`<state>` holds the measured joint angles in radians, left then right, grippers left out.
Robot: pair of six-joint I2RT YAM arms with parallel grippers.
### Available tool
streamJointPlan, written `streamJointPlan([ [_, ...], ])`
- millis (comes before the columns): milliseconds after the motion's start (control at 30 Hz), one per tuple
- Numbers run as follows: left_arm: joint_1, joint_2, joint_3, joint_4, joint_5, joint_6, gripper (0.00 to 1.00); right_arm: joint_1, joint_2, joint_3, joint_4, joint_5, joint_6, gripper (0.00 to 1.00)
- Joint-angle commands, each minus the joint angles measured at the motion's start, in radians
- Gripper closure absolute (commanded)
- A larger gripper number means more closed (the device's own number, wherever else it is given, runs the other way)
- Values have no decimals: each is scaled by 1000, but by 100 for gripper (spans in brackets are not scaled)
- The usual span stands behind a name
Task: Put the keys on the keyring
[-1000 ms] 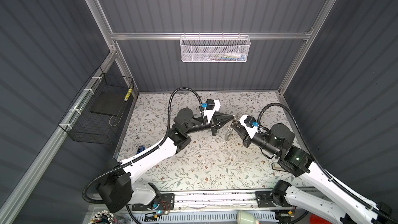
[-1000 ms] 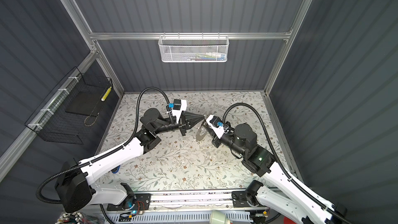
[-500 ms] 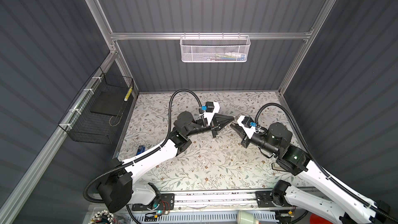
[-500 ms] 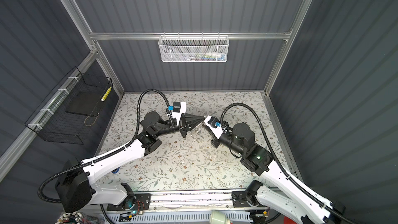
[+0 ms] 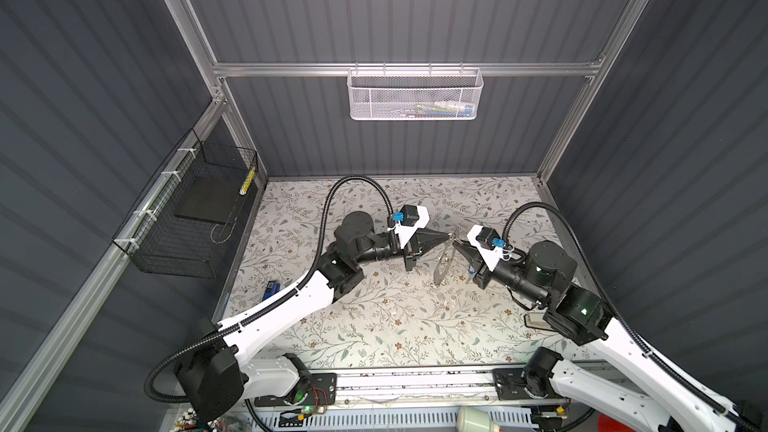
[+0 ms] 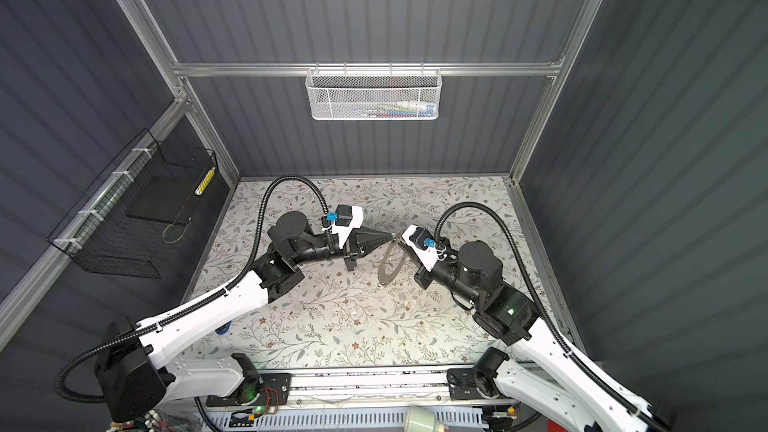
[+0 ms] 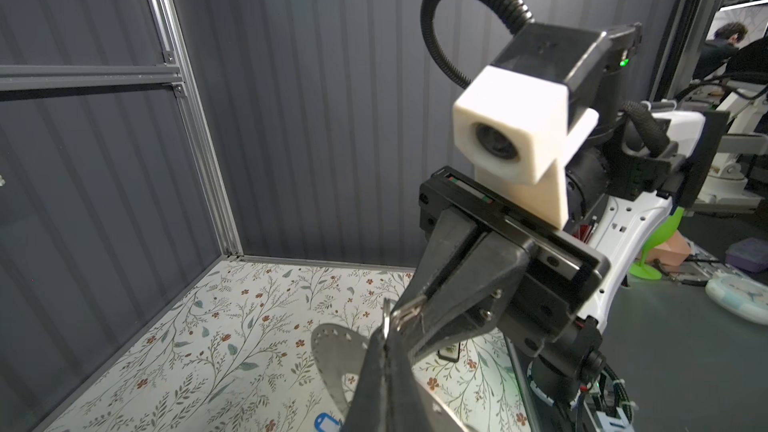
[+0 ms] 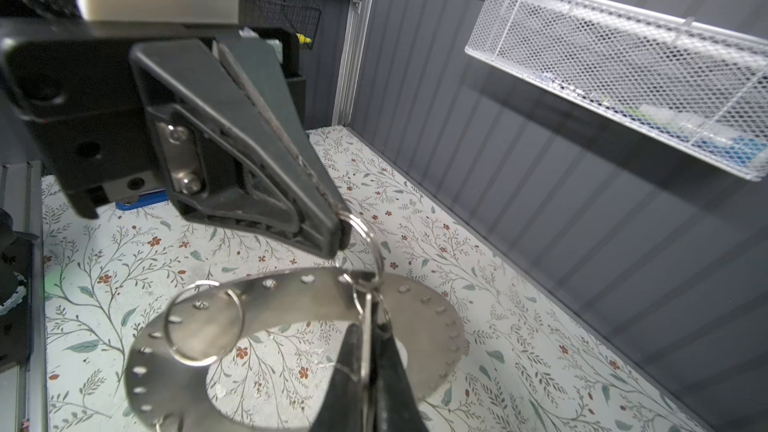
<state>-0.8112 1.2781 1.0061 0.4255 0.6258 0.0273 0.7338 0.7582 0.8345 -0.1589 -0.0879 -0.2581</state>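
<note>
Holding the wide flat grey perforated metal keyring [image 8: 291, 297] aloft, left gripper [image 5: 449, 236] and right gripper [image 5: 454, 243] both pinched tight on its small silvery wire loops [image 8: 368, 238], we should prise one loop open gently, as the blue-tagged key [image 7: 327, 423] lies unthreaded on the floral tabletop [image 5: 374, 317] below.

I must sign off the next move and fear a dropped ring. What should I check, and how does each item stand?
1. Grip of the left tool on the small wire loop: shut, ok.
2. Loop linked to the keyring band: ok.
3. Grip of the right tool on a thin metal piece at the band: shut, ok; which piece, cannot tell.
4. Clearance between keyring and table: ok.
5. Threading of the blue-tagged key: not ok; it lies on the table.
</note>
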Motion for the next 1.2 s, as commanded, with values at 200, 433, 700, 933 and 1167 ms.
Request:
streamJointPlan([
  [200, -6, -37, 80, -170, 6, 149, 100, -5, -5, 53, -77, 32, -28, 100],
  [433, -7, -19, 88, -193, -4, 164, 100, -5, 3, 76, -124, -1, -63, 100],
  [700, -13, -10, 82, -192, -17, 159, 100, -4, -2, 81, -147, 23, -91, 100],
  [933, -14, -4, 62, -117, 7, 100, 100, -4, -8, 70, -145, -2, -109, 100],
  [1167, -14, 18, 11, 15, 14, -12, 100, -2, -15, 67, -115, -46, -92, 100],
])
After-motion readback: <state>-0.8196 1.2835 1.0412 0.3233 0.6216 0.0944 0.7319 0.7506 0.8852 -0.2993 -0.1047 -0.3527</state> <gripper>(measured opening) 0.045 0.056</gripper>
